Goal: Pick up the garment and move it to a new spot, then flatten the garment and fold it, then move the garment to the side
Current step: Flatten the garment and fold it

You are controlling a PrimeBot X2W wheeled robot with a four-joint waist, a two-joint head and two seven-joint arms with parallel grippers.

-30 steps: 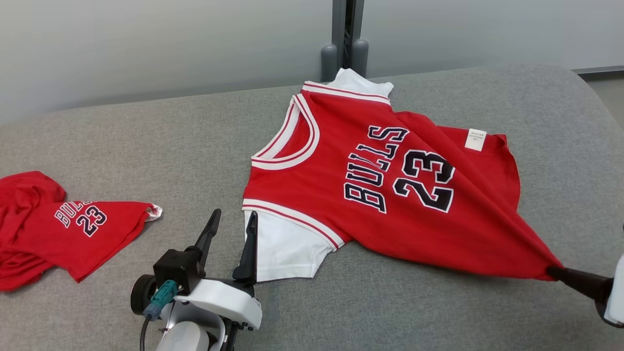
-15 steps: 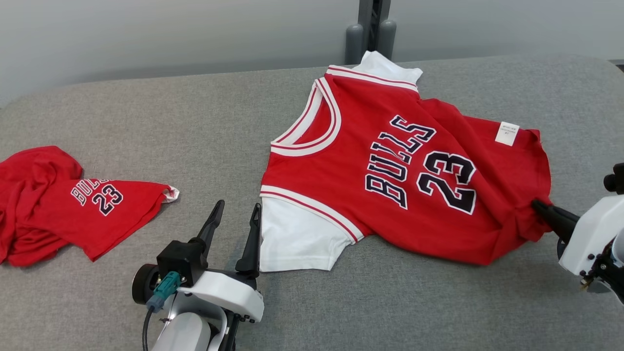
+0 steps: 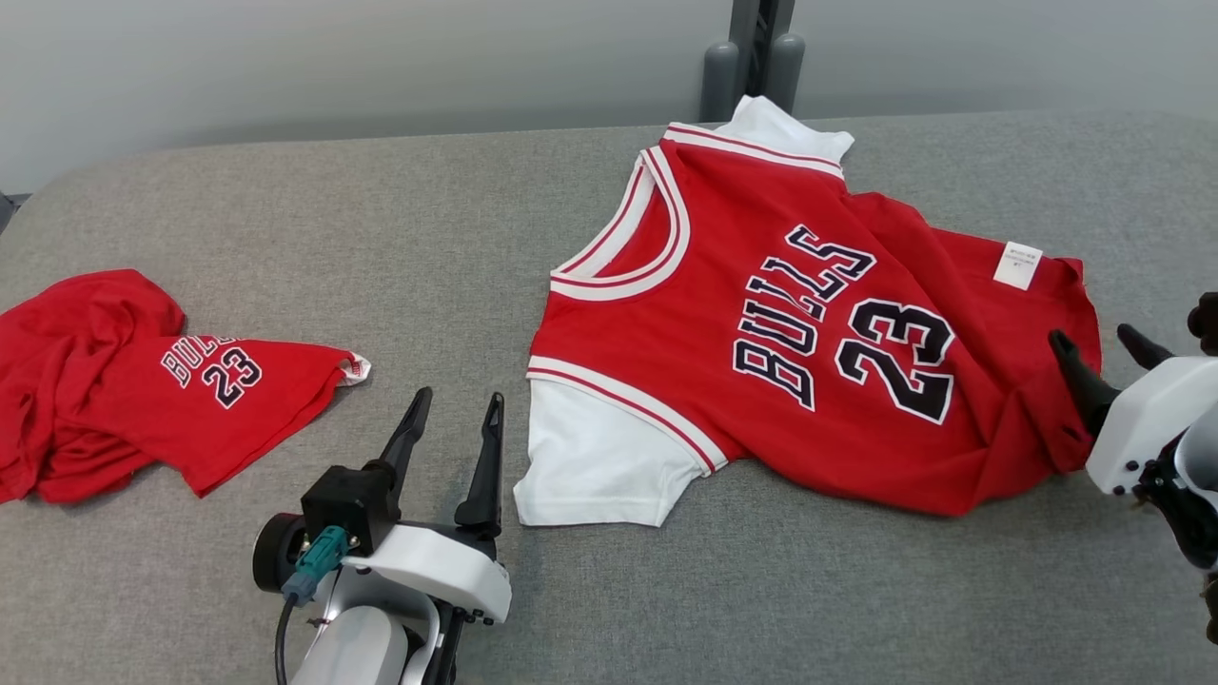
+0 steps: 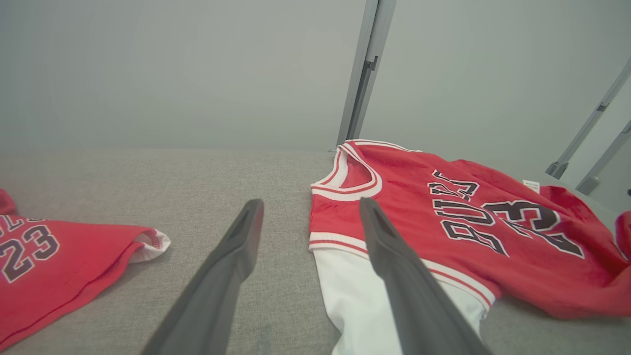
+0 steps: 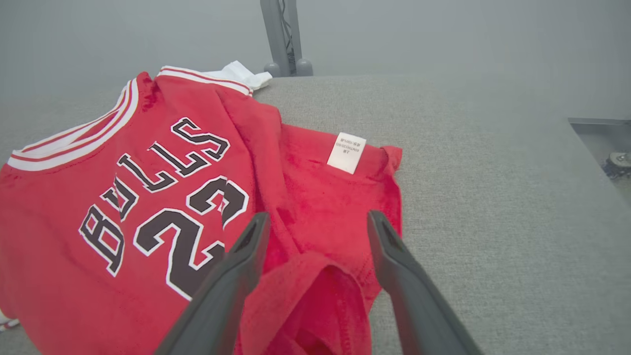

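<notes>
The red Bulls jersey [image 3: 666, 333] lies print-up on the right half of the grey worktop [image 3: 381, 219], hem toward the right edge, seemingly laid there for flattening. The right gripper [image 3: 1092, 338] has its fingers spread wide and empty either side of the bunched hem corner [image 5: 315, 291], and the left gripper [image 3: 459, 396], equally spread and empty, waits beside the near white sleeve [image 3: 590, 466]. Folds crease the hem, exposing a white label [image 3: 1017, 264].

garment [image 3: 809, 333] centre-right on desk [image 3: 381, 219] | second garment [image 3: 124, 400] far left on desk | left gripper [image 3: 457, 404] lower left, between both | right gripper [image 3: 1094, 338] right edge, at garment's hem | post [image 3: 756, 48] top centre, behind desk
</notes>
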